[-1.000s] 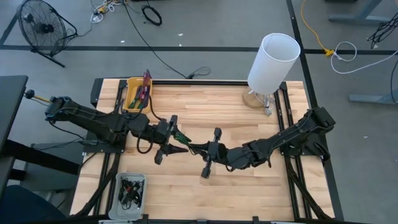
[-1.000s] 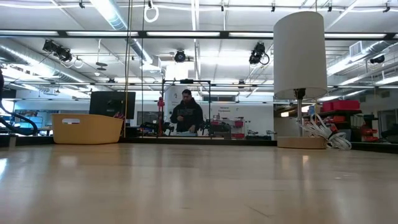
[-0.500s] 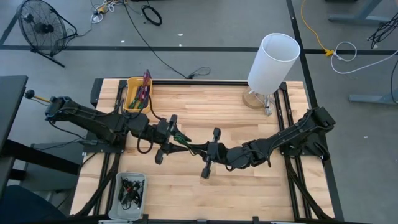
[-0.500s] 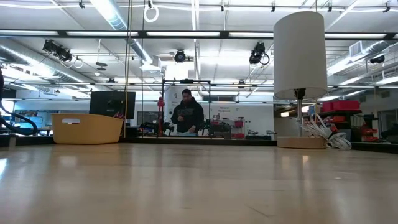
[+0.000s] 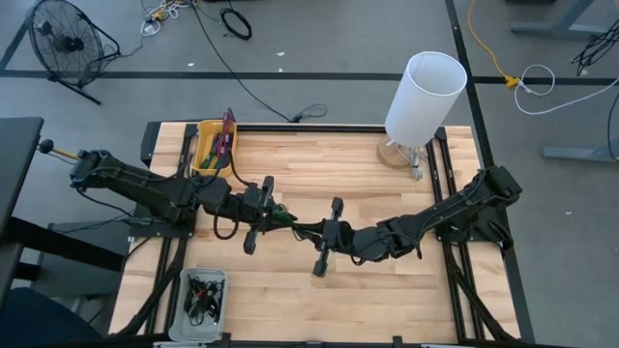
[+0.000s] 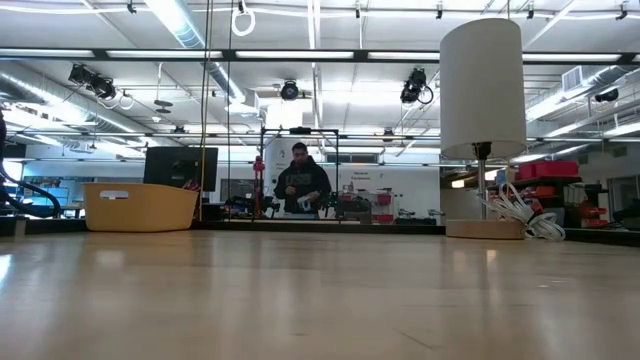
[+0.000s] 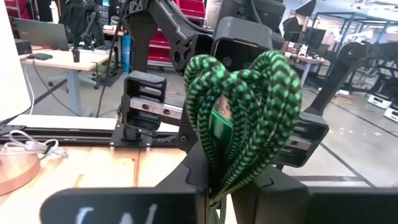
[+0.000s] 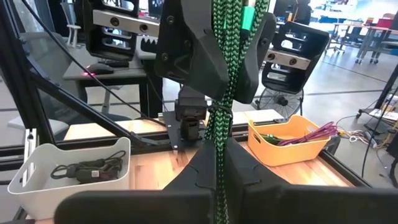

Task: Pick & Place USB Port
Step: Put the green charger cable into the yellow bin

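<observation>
A green-and-black braided cable (image 5: 289, 221), bundled in loops, hangs above the middle of the wooden table (image 5: 387, 290) between both grippers. My left gripper (image 5: 280, 217) reaches in level from the table's left and is shut on it; the left wrist view shows the loops (image 7: 245, 106) standing right in front of my left gripper (image 7: 235, 179). My right gripper (image 5: 303, 229) reaches in from the table's right and is shut on the same cable (image 8: 221, 81). Both grippers are out of the low view. My left gripper pinches the bundled loops (image 7: 219, 163) between its two fingers, coming level from the table's left. The loops bulge out past the fingers (image 7: 193, 182), and the bundle is clear of the table. My right gripper pinches several strands of the cable (image 8: 219, 144) between its two fingers (image 8: 196, 168), coming about level from the table's right. The strands run straight on into my left gripper's fingers (image 8: 186, 56) just beyond. The cable is clear of the table.
A yellow bin (image 5: 215, 145) with purple cables stands at the far left of the table, and a white bin (image 5: 203, 295) with black cables at the near left. A white lamp (image 5: 426, 92) stands at the far right. A person (image 6: 300, 185) stands far behind the table.
My left gripper has shut on the green cable that my right gripper holds up; its fingers stood wide apart a second ago. Both arms have stayed in place.
</observation>
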Tool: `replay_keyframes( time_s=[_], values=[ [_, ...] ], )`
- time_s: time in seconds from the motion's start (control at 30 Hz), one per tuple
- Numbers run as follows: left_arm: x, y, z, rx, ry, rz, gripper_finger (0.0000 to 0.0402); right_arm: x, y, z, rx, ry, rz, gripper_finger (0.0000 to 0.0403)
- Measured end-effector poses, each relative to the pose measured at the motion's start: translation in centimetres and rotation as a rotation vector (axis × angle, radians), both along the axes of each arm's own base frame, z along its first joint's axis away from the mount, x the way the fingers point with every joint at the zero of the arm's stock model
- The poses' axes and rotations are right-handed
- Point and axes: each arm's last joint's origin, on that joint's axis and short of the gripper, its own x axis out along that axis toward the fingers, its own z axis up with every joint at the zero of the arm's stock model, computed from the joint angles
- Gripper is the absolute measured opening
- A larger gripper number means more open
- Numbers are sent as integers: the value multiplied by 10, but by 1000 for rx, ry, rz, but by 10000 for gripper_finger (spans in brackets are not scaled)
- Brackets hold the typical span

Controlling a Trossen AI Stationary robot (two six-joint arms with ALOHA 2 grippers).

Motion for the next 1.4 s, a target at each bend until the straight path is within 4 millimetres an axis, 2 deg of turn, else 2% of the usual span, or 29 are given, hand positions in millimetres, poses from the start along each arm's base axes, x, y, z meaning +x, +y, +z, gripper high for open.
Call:
replay_keyframes(
  time_s=[0.23,0.53,0.63,0.8,1.0,1.2,1.3,1.4],
  values=[
    [0,1,0,0,4,25,35,0,0,0,-15,6,2,16],
    [0,3,-2,5,21,84,34,-2,-2,-1,-64,35,-45,91],
    [-2,6,-3,31,42,168,34,-4,-3,-2,-96,59,-93,119],
    [-18,20,-3,79,133,444,34,-6,-1,-3,-107,76,-94,154],
    [-43,54,-1,112,219,808,34,-9,6,-4,-104,79,-74,170],
    [-73,104,-17,122,441,1140,34,-13,14,-4,-108,82,-50,165],
    [-87,129,-26,107,575,1254,34,-14,17,-5,-109,82,-42,160],
    [-98,151,-32,55,666,1293,34,-15,18,-5,-112,87,-38,157]
  ],
)
